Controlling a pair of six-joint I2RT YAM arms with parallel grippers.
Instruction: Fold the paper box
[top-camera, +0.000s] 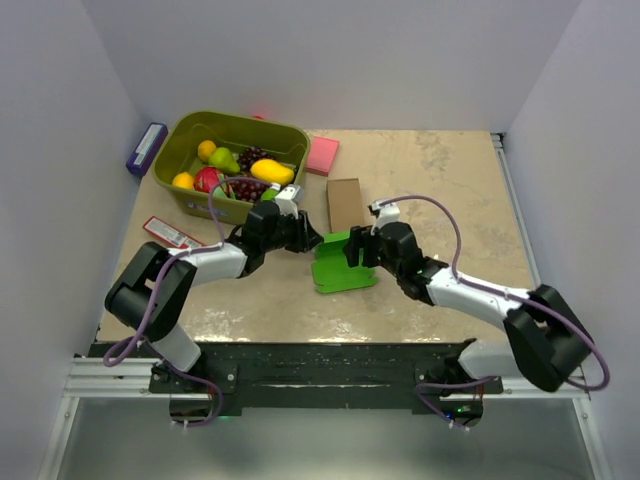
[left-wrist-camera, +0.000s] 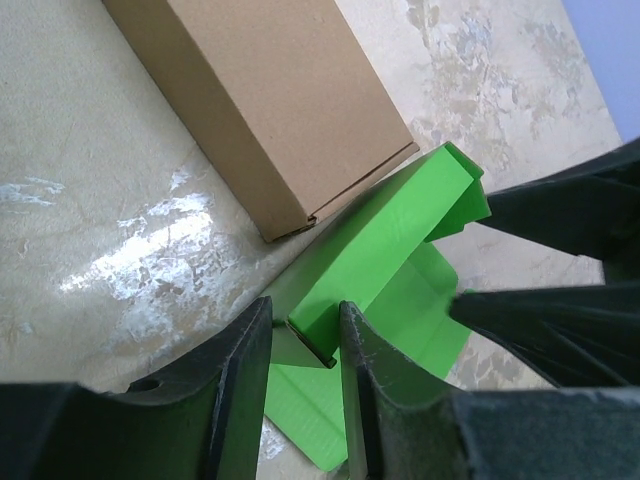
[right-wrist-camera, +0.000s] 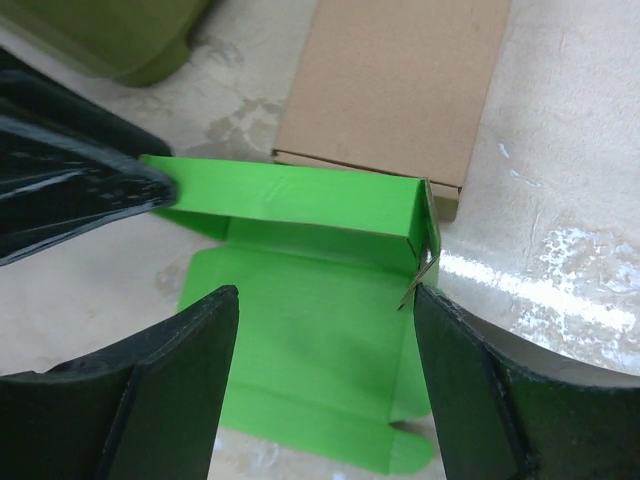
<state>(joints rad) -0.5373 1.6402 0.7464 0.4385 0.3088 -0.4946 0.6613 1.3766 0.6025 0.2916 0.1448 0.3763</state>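
The bright green card paper box (top-camera: 343, 268) is lying in the middle of the table (top-camera: 450, 180), its raised wall running between the arms. The left gripper (left-wrist-camera: 305, 345) is seemingly clamping that wall's end in its jaws, while the right gripper (right-wrist-camera: 325, 300) is facing it, jaws apart.

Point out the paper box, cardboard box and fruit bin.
paper box (right-wrist-camera: 310, 350): right wrist view, flat lying panel.
cardboard box (left-wrist-camera: 270, 90): left wrist view, top face.
fruit bin (top-camera: 245, 119): top view, far rim.
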